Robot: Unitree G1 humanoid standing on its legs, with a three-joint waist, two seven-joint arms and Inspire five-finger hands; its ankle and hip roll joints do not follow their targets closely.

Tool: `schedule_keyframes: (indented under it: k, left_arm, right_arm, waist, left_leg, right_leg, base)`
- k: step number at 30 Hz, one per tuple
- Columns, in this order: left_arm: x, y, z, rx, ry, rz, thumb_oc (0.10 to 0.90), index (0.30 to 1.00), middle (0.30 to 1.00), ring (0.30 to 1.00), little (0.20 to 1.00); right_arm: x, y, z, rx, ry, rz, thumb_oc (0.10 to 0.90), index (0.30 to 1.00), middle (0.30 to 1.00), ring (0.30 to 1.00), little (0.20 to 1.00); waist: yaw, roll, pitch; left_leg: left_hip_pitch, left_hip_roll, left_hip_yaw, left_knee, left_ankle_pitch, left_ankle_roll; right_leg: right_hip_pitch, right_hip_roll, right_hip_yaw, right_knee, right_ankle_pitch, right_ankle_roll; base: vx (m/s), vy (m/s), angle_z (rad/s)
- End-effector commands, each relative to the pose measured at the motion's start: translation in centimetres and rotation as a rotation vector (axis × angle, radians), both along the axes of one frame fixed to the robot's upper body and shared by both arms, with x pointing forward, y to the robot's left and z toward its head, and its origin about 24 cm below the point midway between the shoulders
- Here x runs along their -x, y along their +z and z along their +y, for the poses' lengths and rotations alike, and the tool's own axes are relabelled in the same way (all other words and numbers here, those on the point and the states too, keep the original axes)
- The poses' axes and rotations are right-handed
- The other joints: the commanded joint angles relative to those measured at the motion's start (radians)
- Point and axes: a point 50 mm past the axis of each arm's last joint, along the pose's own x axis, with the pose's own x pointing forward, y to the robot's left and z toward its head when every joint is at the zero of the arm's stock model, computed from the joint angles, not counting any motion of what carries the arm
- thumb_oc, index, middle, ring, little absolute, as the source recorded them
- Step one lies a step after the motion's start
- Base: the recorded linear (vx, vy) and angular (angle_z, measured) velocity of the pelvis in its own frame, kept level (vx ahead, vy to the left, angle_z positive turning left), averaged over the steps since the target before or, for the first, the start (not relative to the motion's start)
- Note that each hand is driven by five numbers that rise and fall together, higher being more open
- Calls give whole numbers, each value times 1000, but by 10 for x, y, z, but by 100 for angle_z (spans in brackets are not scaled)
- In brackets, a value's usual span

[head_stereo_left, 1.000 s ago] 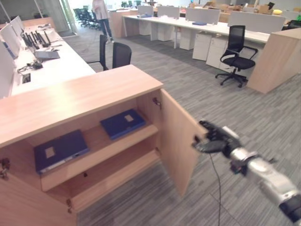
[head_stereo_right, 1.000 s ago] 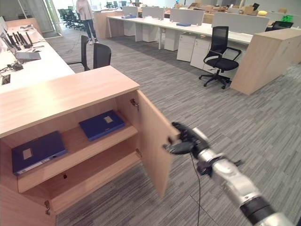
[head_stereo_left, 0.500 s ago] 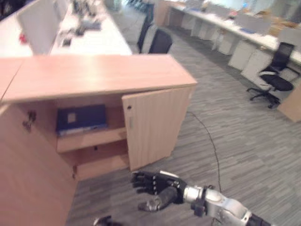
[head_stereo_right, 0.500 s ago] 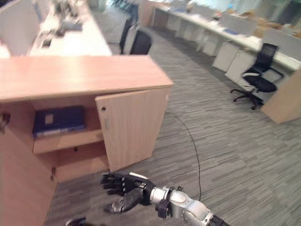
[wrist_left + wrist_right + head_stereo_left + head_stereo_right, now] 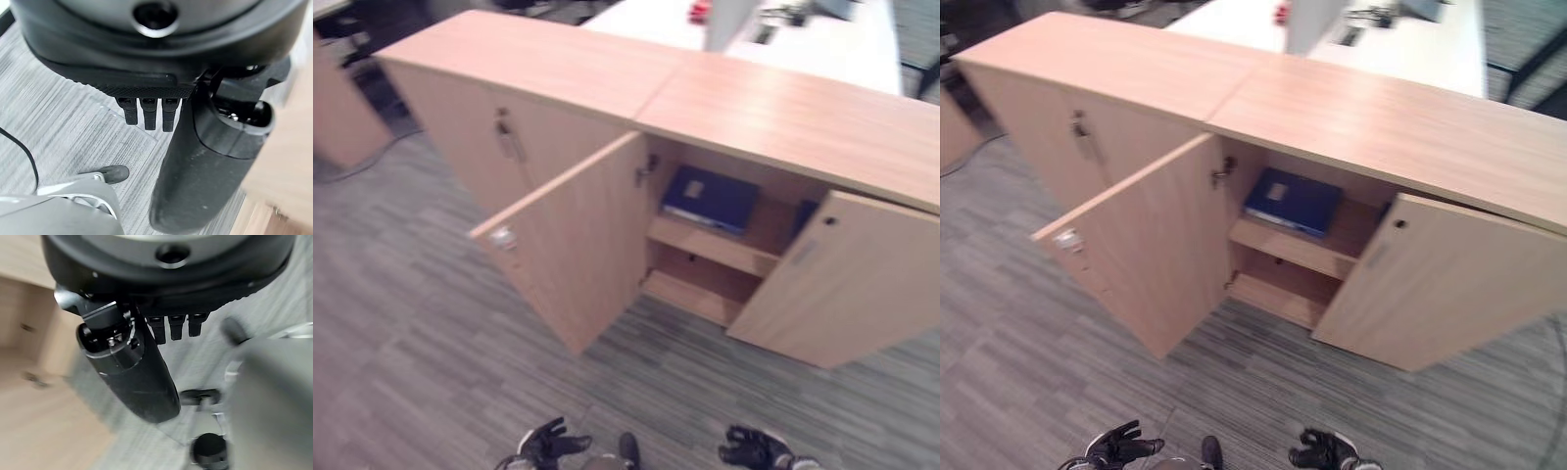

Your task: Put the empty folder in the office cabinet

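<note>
**Dark hands idling low, blue folder already shelved**

I'm seeing both hands hanging empty: left hand with fingers spread loose, right hand likewise spread open. The blue folder is lying well ahead and above them on the cabinet's upper shelf, roughly between both, between half-open doors.

A blue folder lies on the cabinet shelf
</note>
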Motion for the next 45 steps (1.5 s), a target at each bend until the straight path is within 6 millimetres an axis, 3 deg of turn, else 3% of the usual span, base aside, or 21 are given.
schedule_keyframes:
  k: [1,2,4,8,9,10,11,13,18,22,23,24,25,28,33,34,37,38,41,45]
  left_arm:
    - [-19,15,-7,23,15,-167,800,900,900,900,900]
    - [-19,15,-7,23,12,-166,800,900,900,900,900]
    - [-19,25,-2,12,7,-218,800,900,900,900,900]
    - [-24,39,8,-22,25,-285,800,900,900,900,900]
    - [-29,48,12,-41,26,-333,800,900,900,900,900]
    - [-38,65,22,-73,46,-424,800,900,900,900,900]
    - [-37,65,22,-73,46,-423,800,900,900,900,900]
    - [-51,93,39,-160,47,-558,800,900,900,900,900]
    - [-64,123,65,-315,106,-667,800,900,900,900,900]
    - [-87,154,84,-458,129,-773,800,900,900,900,900]
    - [-102,169,90,-519,100,-811,800,900,900,900,900]
    - [-102,169,90,-520,100,-812,800,900,900,900,900]
    - [-117,181,92,-564,62,-834,800,900,900,900,900]
    - [-135,193,93,-593,29,-855,800,900,900,900,900]
    - [-175,218,81,-551,-62,-924,800,900,900,900,900]
    - [-176,219,80,-550,-63,-927,800,900,900,900,900]
    - [-186,223,76,-537,-96,-932,800,900,900,900,900]
    - [-198,228,72,-519,-117,-930,800,900,900,900,900]
    - [-219,232,84,-555,-112,-821,800,900,900,900,900]
    - [-233,244,94,-544,-55,-771,800,900,900,900,900]
  right_arm:
    - [-1,4,-43,216,-165,24,800,900,900,900,900]
    - [-1,4,-43,216,-167,24,800,900,900,900,900]
    - [29,-3,-52,238,-361,131,800,900,900,900,900]
    - [54,-8,-52,218,-496,199,800,900,900,900,900]
    - [62,-10,-49,202,-524,217,800,900,900,900,900]
    - [67,-13,-44,180,-544,238,800,900,900,900,900]
    - [67,-13,-44,180,-544,238,800,900,900,900,900]
    - [77,-17,-31,137,-559,264,800,900,900,900,900]
    - [82,-20,-22,108,-548,277,800,900,900,900,900]
    - [76,-19,-22,110,-507,240,800,900,900,900,900]
    - [76,-18,-25,114,-491,225,800,900,900,900,900]
    - [76,-18,-25,113,-492,225,800,900,900,900,900]
    - [78,-17,-27,120,-481,225,800,900,900,900,900]
    - [80,-16,-31,129,-479,231,800,900,900,900,900]
    - [93,-15,-40,144,-488,274,800,900,900,900,900]
    - [92,-15,-40,143,-489,272,800,900,900,900,900]
    - [96,-15,-43,146,-495,286,800,900,900,900,900]
    - [100,-13,-47,156,-499,298,800,900,900,900,900]
    - [97,-11,-56,176,-493,292,800,900,900,900,900]
    - [89,-8,-62,181,-506,251,800,900,900,900,900]
  waist:
    - [21,47,-28]
    - [22,47,-28]
    - [46,71,-30]
    - [55,84,-27]
    - [47,85,-21]
    - [36,83,-15]
    - [37,82,-15]
    - [30,67,-22]
    - [28,38,-46]
    - [-2,19,-58]
    - [-25,12,-67]
    - [-24,12,-65]
    - [-46,9,-71]
    - [-68,7,-77]
    - [-119,10,-90]
    - [-118,8,-86]
    - [-130,12,-93]
    - [-144,14,-95]
    - [-180,21,-103]
    - [-206,20,-106]
  left_leg:
    - [122,120,-19,-76,-68,-129]
    - [123,118,-21,-79,-67,-127]
    - [125,85,-67,-107,-55,-109]
    - [116,55,-140,-124,-45,-98]
    - [113,45,-170,-125,-46,-94]
    - [114,33,-198,-127,-54,-87]
    - [113,33,-197,-127,-54,-87]
    - [116,23,-220,-126,-59,-86]
    - [115,32,-193,-127,-57,-99]
    - [134,50,-154,-130,-61,-112]
    - [147,58,-135,-132,-67,-116]
    - [148,58,-134,-132,-67,-117]
    - [160,65,-118,-132,-71,-119]
    - [171,70,-102,-132,-76,-122]
    - [193,82,-67,-132,-82,-125]
    - [184,78,-56,-132,-64,-120]
    - [199,86,-55,-132,-85,-125]
    - [208,89,-44,-132,-87,-125]
    - [222,93,-21,-132,-90,-127]
    - [232,99,0,-132,-94,-127]
  right_leg:
    - [-85,11,4,68,-70,-35]
    - [-84,9,2,69,-69,-33]
    - [-73,-22,-21,88,-57,-16]
    - [-74,-55,-12,122,-46,17]
    - [-90,-64,52,140,-29,37]
    - [-121,-69,194,148,-14,58]
    - [-122,-69,195,149,-15,58]
    - [-107,-28,349,61,-28,57]
    - [-66,13,352,-54,-3,63]
    - [-55,38,381,-104,8,57]
    - [-49,48,390,-118,9,57]
    - [-48,48,391,-119,9,57]
    - [-44,53,403,-126,10,55]
    - [-44,58,417,-127,9,55]
    - [-52,69,447,-129,12,56]
    - [-60,65,438,-130,27,50]
    - [-54,71,459,-130,13,56]
    - [-54,75,469,-129,13,57]
    - [-56,83,488,-129,18,59]
    - [-65,91,510,-128,24,63]
  base:
    - [32,205,58]
    - [12,135,60]
    - [17,183,61]
    - [-5,130,62]
    - [12,81,80]
    - [14,74,81]
    - [15,45,69]
    - [50,-48,32]
    - [21,-66,3]
    - [20,-49,-25]
    - [31,-50,-40]
    - [37,-54,-34]
    - [11,-26,-47]
    - [14,-32,-33]
    - [-1,-28,-24]
    - [13,-13,-19]
    - [9,-9,-13]
    - [91,-10,-6]
    - [30,7,-8]
    - [23,9,-21]
